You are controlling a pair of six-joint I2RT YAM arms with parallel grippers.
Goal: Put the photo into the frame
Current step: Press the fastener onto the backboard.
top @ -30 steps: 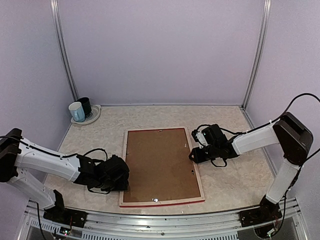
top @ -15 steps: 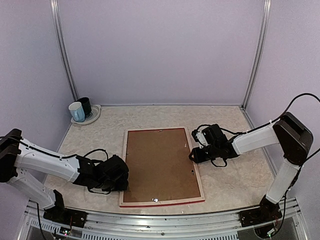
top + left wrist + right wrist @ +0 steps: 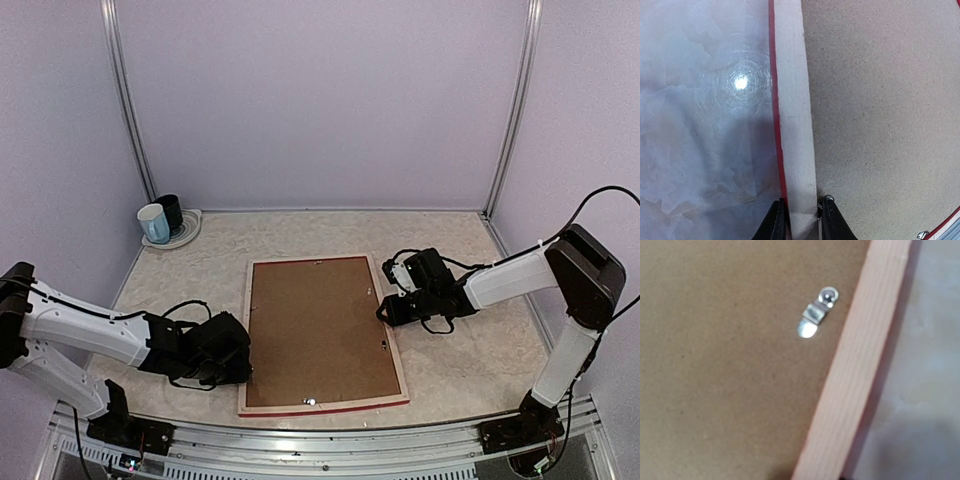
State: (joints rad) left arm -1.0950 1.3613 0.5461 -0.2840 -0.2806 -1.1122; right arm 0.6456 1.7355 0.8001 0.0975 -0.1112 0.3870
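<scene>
The frame (image 3: 246, 340) lies face down on the table, pale wood rails up, with a red edge showing along its near side. A plain brown backing board (image 3: 318, 330) fills its opening. The photo is hidden. My left gripper (image 3: 243, 366) is at the frame's near left corner. In the left wrist view its fingers (image 3: 776, 222) press both sides of the pale rail (image 3: 792, 125). My right gripper (image 3: 384, 312) sits on the right rail. In the right wrist view that rail (image 3: 860, 375) runs down to my jaws, and only one dark fingertip (image 3: 842, 478) shows beside it.
A white mug (image 3: 153, 223) and a dark mug (image 3: 170, 209) stand on a plate at the back left. Small metal clips (image 3: 816, 315) sit on the backing board along the rails. Purple walls close in the table on three sides.
The left gripper's jaws have closed in onto the frame's left rail, and the left arm has sunk slightly toward the near edge. The right arm and the frame have not moved.
</scene>
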